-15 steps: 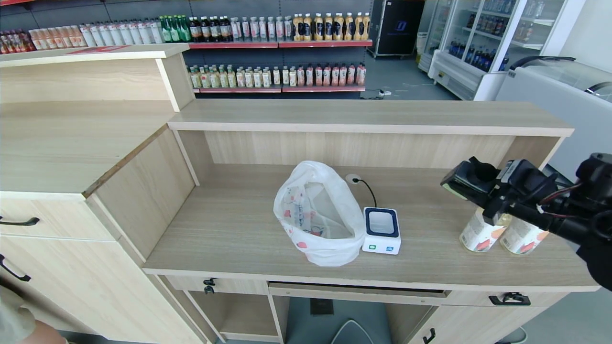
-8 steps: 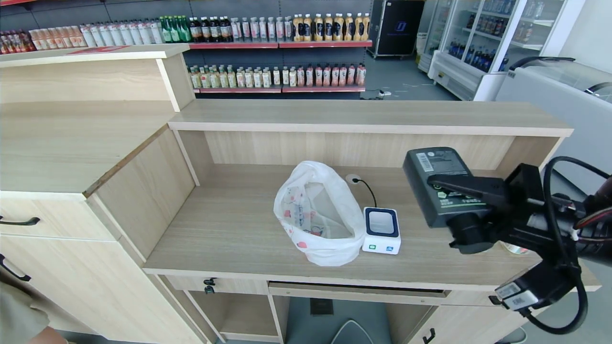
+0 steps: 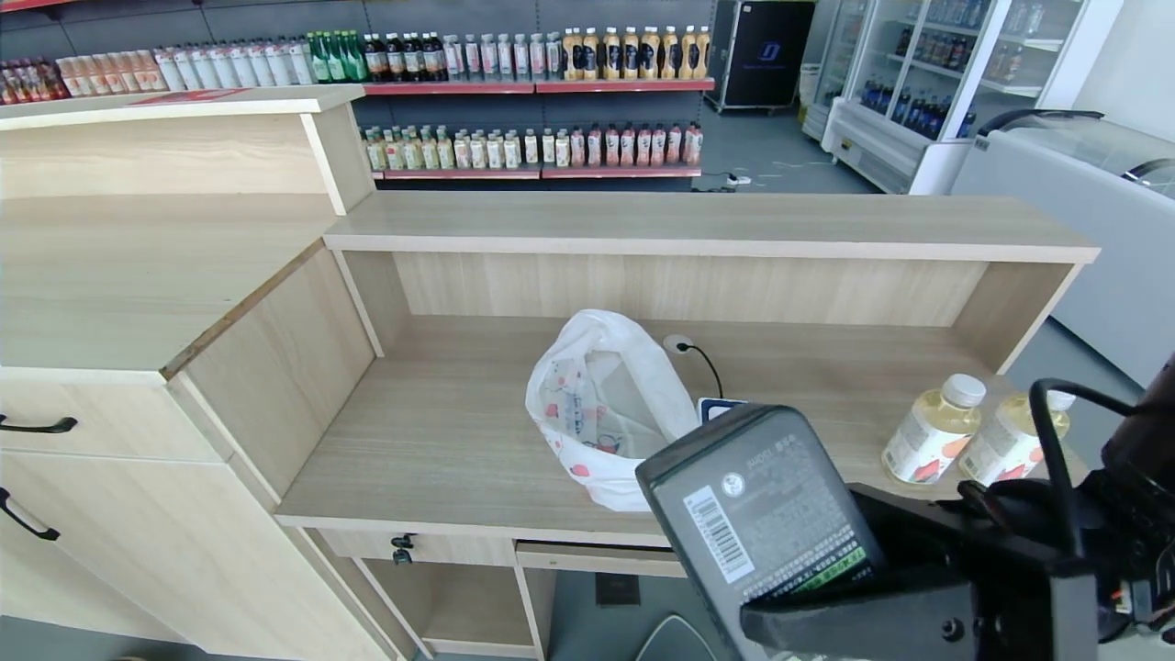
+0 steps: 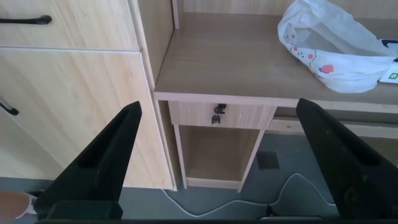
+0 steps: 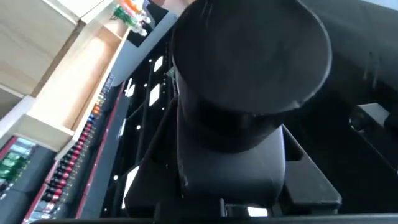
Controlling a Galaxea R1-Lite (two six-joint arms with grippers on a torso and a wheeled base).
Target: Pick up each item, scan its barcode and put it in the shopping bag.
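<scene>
The bare stretch of countertop [image 3: 441, 441] between the left side panel [image 3: 275, 367] and the shopping bag [image 3: 597, 413] is offering the widest open lane, while the upper shelf [image 3: 707, 225] is overhanging the rear of the recess and capping access from above. The bag is standing just beside the scanner [image 3: 714, 404], and a pale bottle [image 3: 927, 431] and a second bottle [image 3: 1005, 441], close together, are occupying the right end, leaving bare wood between scanner and bottles. The black container [image 3: 762, 514], clamped in the right gripper [image 3: 817, 597], is hanging before the counter's front edge and screening most of the scanner.
</scene>
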